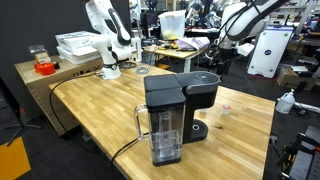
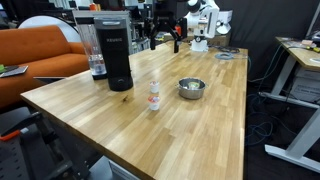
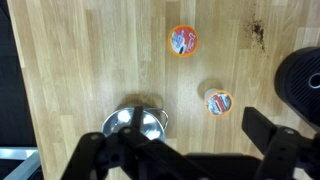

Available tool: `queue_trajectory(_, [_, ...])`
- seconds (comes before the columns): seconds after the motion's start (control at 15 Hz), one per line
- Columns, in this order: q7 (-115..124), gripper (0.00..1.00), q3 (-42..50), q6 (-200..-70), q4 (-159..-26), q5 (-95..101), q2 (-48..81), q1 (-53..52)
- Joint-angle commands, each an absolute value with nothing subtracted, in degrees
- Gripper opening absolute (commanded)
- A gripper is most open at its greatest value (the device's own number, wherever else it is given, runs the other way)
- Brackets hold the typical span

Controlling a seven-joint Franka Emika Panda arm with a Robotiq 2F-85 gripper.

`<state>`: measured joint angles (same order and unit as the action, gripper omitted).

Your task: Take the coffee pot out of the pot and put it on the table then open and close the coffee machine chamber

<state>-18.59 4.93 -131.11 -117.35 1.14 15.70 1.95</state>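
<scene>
A metal bowl (image 2: 191, 88) stands near a small orange-rimmed coffee pod (image 2: 154, 96), not touching it.

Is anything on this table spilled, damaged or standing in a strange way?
One thing: in the wrist view a small dark blotch marks the table near the coffee machine, like a dried spill or a burn. The metal bowl sits upright, and I see nothing else odd.
</scene>
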Motion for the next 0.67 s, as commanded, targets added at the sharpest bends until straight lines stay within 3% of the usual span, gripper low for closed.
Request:
queue_trajectory(0.0, [-17.46, 1.00, 3.29, -129.31, -110.53, -0.06, 21.25, 3.75])
queue_trajectory(0.4, [-15.71, 1.00, 3.06, -126.74, -98.03, -0.15, 30.48, 5.00])
queue_trajectory(0.6, [-16.04, 1.00, 3.02, -129.71, -101.10, 1.22, 29.29, 4.80])
